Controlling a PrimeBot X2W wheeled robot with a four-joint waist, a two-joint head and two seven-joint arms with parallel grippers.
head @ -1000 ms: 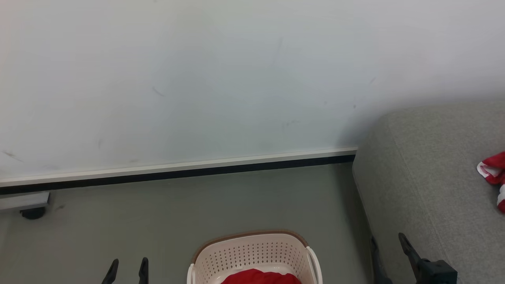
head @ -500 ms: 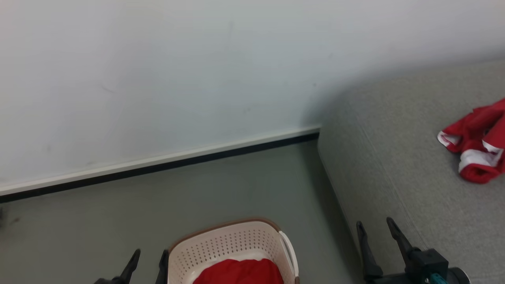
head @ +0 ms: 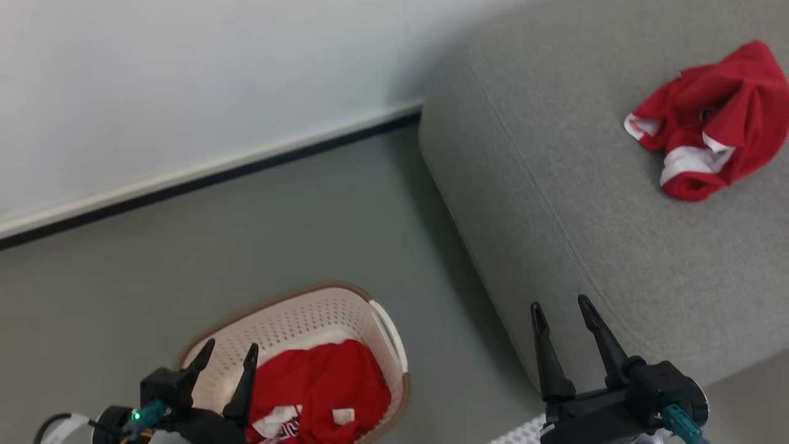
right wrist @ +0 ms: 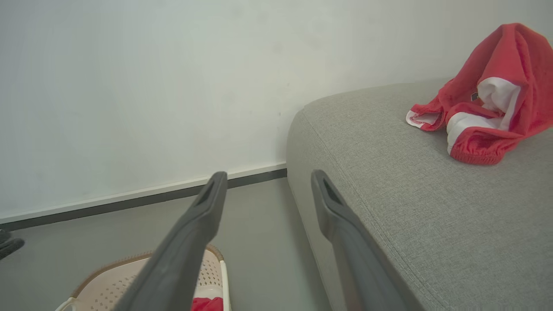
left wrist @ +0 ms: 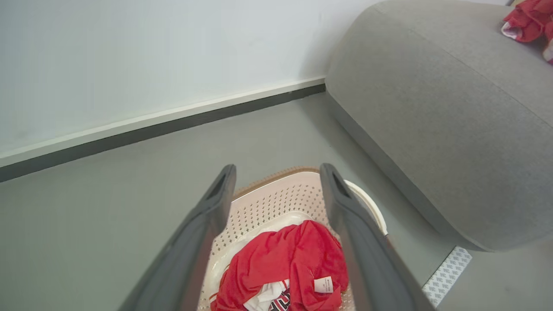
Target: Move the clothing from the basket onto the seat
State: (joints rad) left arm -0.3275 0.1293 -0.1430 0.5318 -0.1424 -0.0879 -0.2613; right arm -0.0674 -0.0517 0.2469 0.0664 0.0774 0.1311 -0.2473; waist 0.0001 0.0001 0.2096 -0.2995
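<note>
Shows red clothing (head: 320, 382) heaped in the cream basket (head: 290, 317) at lower centre of the head view, and another red garment (head: 709, 123) crumpled on the grey seat (head: 585, 203) at upper right. Holds the left gripper (head: 231, 346) spread and empty at lower left, over the basket's rim. Holds the right gripper (head: 558, 302) likewise spread and empty at lower right, before the seat's edge.

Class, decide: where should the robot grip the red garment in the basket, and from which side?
Best, I think: pinch the raised fold atop the red garment, coming straight down through the basket opening: its perforated walls block the sides, and the bunched cloth humps into a ridge.
</note>
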